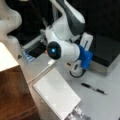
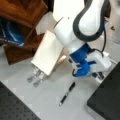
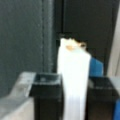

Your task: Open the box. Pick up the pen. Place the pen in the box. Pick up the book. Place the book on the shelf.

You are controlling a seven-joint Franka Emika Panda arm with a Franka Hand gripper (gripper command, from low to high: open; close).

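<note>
The box (image 1: 105, 52) lies with its black lid down flat at a front view's right, and its lid fills a front view's bottom right corner (image 2: 107, 100). In the wrist view my gripper (image 3: 74, 97) has its black fingers (image 3: 47, 95) pressed against both sides of a white tab (image 3: 73, 75). My gripper (image 2: 100, 75) hangs at the box's edge. The black pen (image 1: 93, 88) (image 2: 67, 93) lies loose on the grey table. Propped at a slant is the white spiral book (image 1: 56, 96) (image 2: 48, 52). Beside it stands the brown shelf (image 1: 15, 100) (image 2: 22, 10).
A silvery metal stand (image 1: 77, 113) (image 2: 36, 77) holds the book up. A small orange object (image 3: 72, 45) sits past the tab's far end. A blue item (image 2: 11, 35) lies inside the shelf. A black perforated mat (image 2: 12, 107) covers a front view's bottom left.
</note>
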